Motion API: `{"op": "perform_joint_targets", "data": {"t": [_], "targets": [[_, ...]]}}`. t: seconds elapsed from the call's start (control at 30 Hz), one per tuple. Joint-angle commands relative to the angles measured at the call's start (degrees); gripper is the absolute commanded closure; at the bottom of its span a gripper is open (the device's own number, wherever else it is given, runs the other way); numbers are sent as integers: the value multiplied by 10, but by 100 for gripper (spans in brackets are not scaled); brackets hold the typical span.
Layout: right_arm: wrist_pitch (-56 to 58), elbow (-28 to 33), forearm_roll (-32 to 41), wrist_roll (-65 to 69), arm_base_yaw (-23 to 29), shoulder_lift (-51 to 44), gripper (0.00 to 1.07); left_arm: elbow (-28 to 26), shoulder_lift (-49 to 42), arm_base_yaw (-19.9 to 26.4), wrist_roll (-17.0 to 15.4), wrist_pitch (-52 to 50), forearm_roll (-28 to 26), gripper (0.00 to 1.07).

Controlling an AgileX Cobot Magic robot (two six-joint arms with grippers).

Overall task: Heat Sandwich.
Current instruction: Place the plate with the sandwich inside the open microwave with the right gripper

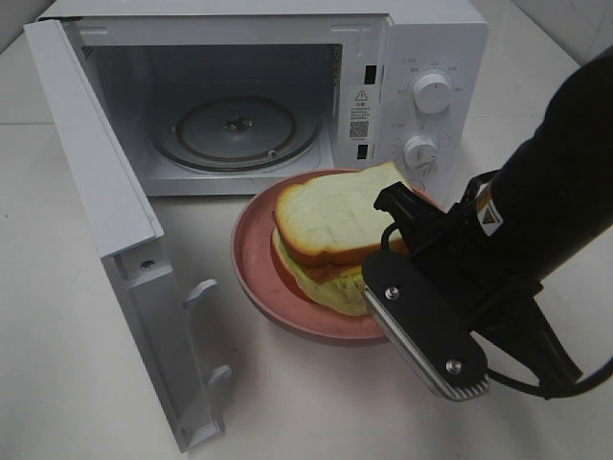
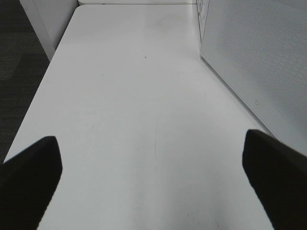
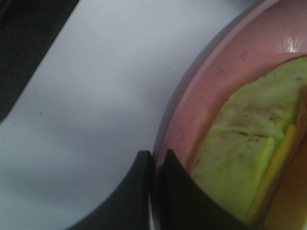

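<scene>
The sandwich point(image 1: 330, 216), white bread with tan crust over a yellow-green layer, lies on the round pink plate point(image 1: 254, 264) in front of the open microwave point(image 1: 436, 38). My right gripper point(image 1: 375, 292) is at the plate's front right edge. In the right wrist view the right gripper point(image 3: 154, 163) is shut on the plate's rim point(image 3: 211, 81), with the sandwich's green layer point(image 3: 235, 153) just beside it. My left gripper point(image 2: 151, 143) is open and empty over bare table; it does not show in the exterior high view.
The microwave door point(image 1: 96, 192) is swung wide open to the left and shows in the left wrist view point(image 2: 259, 57). The glass turntable point(image 1: 235, 129) inside holds nothing. The white table point(image 1: 316, 402) extends in front of the plate.
</scene>
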Motion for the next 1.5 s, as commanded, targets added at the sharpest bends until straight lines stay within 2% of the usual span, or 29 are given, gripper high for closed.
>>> {"op": "perform_joint_targets", "data": {"t": [0.03, 1.23, 1.5], "targets": [[-5, -20, 2, -10, -2, 11, 107, 1, -17, 1, 0, -6, -4, 9], [16, -223, 28, -39, -2, 174, 107, 1, -17, 1, 0, -6, -4, 9], [41, -292, 28, -34, -2, 222, 107, 1, -17, 1, 0, -6, -4, 9]]}}
